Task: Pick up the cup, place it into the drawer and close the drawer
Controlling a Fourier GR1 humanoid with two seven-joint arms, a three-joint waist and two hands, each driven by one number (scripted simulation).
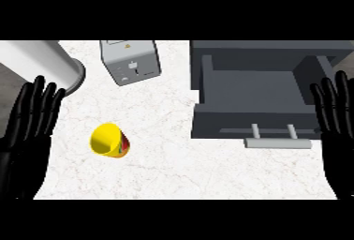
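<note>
Since the small yellow cup with a red patterned side [110,140] stands upright on the white marbled worktop [207,173], its wide mouth turned up, it will likely handle as a light, stiff thing with smooth, rather slippery walls. It may tip over if nudged on its rounded side. A hold across the body, thumb on one wall and fingers on the other, or a pinch on the rim, looks the soundest choice. It sits left of centre, well apart from the drawer and touched by neither hand.

The dark grey drawer [259,96] is pulled open at the right, its pale bar handle [278,142] on two posts facing the robot. Its floor shows nothing inside, though the shaded corners are hard to read.

The left hand [29,119] rests at the left edge, fingers straight and spread, holding nothing. The right hand [336,117] rests likewise at the right edge beside the drawer, fingers straight.

A grey box-shaped appliance [130,62] stands at the back, and a white cylindrical container [43,63] at the far left.
</note>
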